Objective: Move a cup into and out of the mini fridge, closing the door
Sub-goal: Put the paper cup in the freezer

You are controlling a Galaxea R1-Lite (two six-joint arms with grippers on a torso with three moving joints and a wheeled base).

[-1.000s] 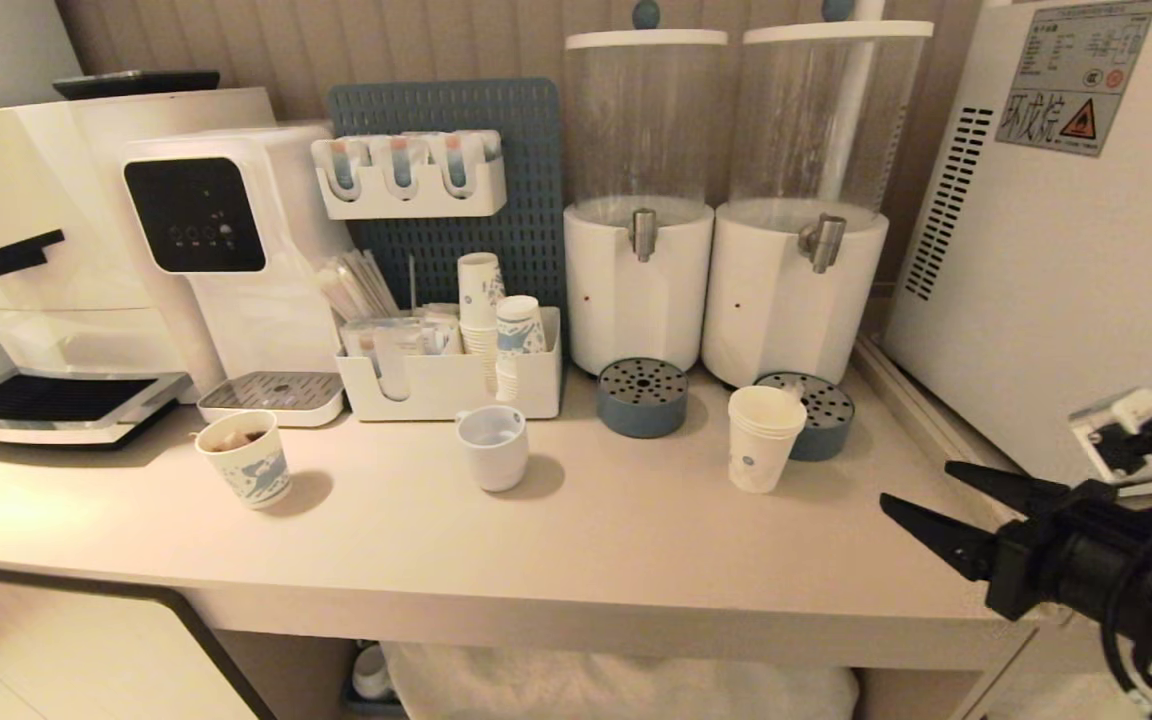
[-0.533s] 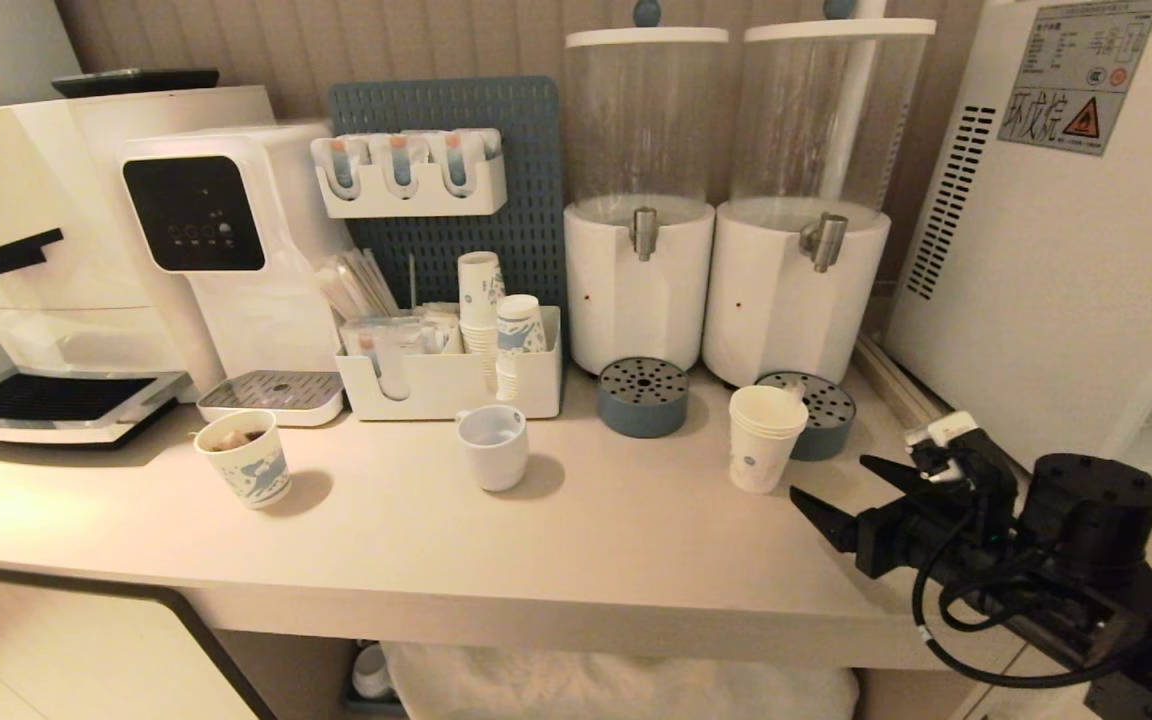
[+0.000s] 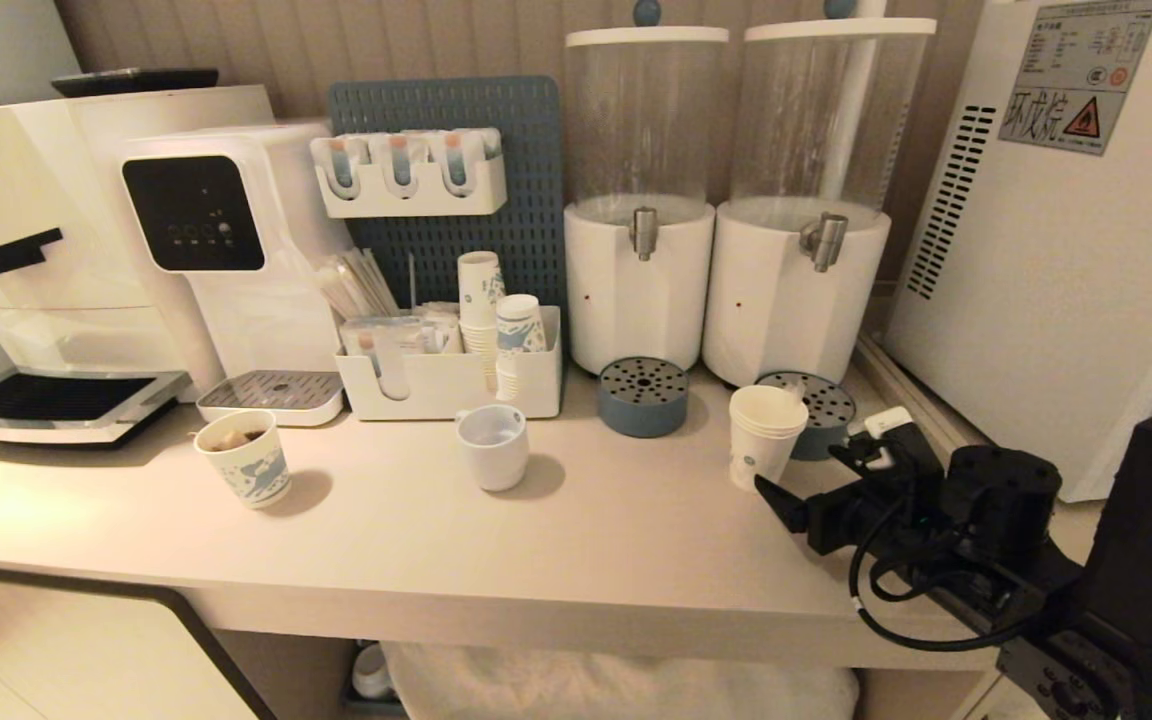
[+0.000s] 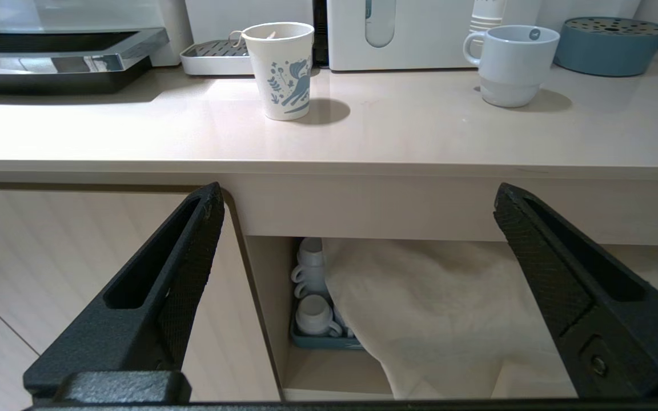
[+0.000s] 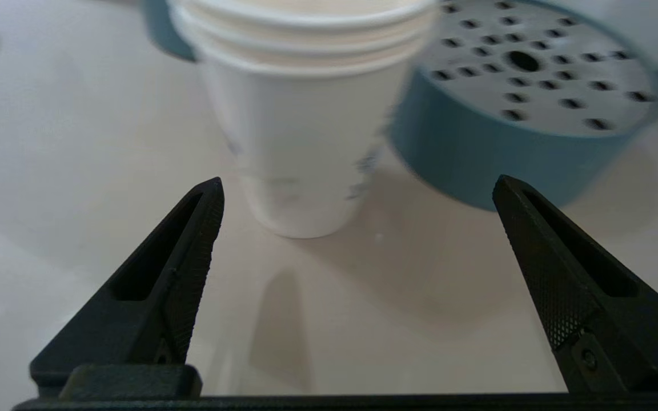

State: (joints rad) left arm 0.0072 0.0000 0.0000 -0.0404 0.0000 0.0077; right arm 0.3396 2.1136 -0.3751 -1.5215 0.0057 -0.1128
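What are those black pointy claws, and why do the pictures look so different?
The claws are a robot's grippers. One picture comes from a camera on its head; the other two sit on its wrists, behind the fingers. On the counter, the right gripper is open and close to the tall white paper cup, not touching it. Its own camera shows that cup between the fingers. The left gripper is open and empty, below the counter's edge. The mini fridge stands on the right. Nothing is held.

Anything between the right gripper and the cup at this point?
Nothing: bare counter only, seen in the right wrist view between the open right gripper and the cup.
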